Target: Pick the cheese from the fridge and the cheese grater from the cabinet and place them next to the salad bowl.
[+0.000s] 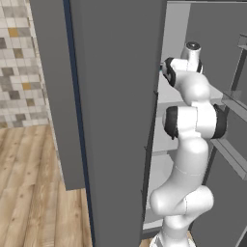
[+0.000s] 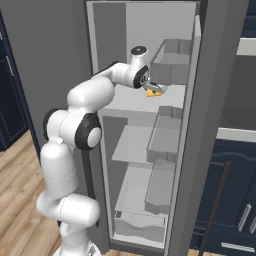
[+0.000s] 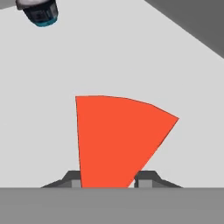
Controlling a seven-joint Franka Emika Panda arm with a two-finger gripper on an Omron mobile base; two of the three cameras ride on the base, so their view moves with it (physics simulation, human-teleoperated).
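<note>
The fridge (image 2: 131,106) stands open, and my arm reaches in to an upper pale shelf. On that shelf lies the cheese (image 2: 151,92), a small yellow-orange wedge. In the hand view its red rind face (image 3: 118,135) looms large in the centre. My gripper (image 3: 109,180) holds the wedge's narrow end, one dark fingertip (image 3: 73,180) against each side. Seen from the right base, the gripper (image 2: 157,89) sits right at the wedge. My own arm hides the hand in the left base view.
Door bins (image 2: 165,134) line the open fridge door on the right, close to my hand. A drawer (image 2: 140,222) sits at the fridge's bottom. Navy cabinets (image 2: 240,200) stand further right. A small dark, blue-rimmed object (image 3: 40,13) lies farther along the shelf.
</note>
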